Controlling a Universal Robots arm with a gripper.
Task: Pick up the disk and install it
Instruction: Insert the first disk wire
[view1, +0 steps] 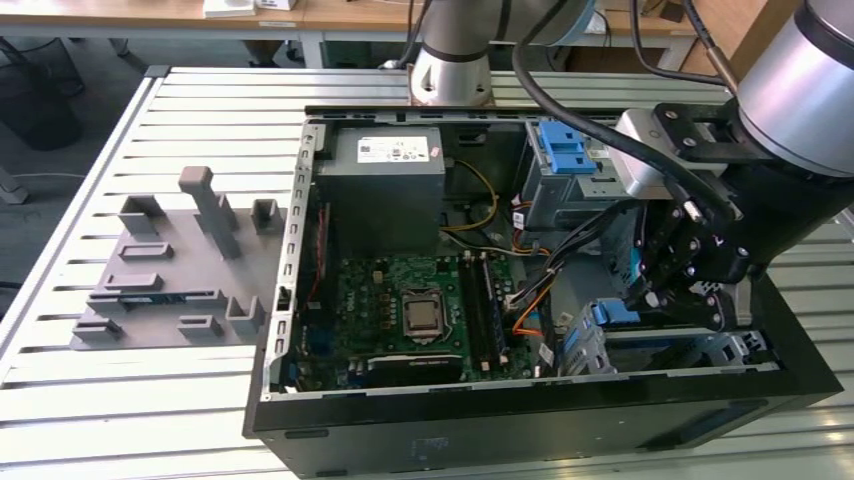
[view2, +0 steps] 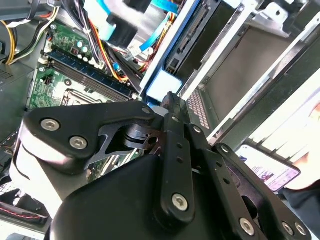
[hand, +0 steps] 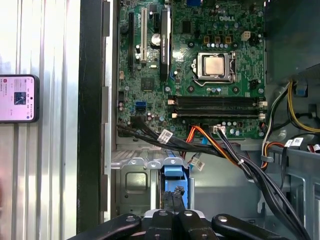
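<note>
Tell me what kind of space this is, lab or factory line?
Most likely a robotics lab or test workshop. An open PC case lies on a slatted metal table, a grey fixture tray sits beside it, and wooden desks stand behind. The hand hangs inside the case.

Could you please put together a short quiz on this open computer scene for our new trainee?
1. True or false: the black gripper hangs over the bare slatted metal table, outside the open black computer case.
2. What sits in the socket in the middle of the green motherboard? A) a spinning fan B) a silver-topped processor C) a coiled yellow cable
3. In the first wrist view, what lies on the table beside the case?
Key: 1 false: it is inside the case, at a blue plastic piece by the metal drive cage. 2 B. 3 a dark-framed phone with a lit screen.
</note>
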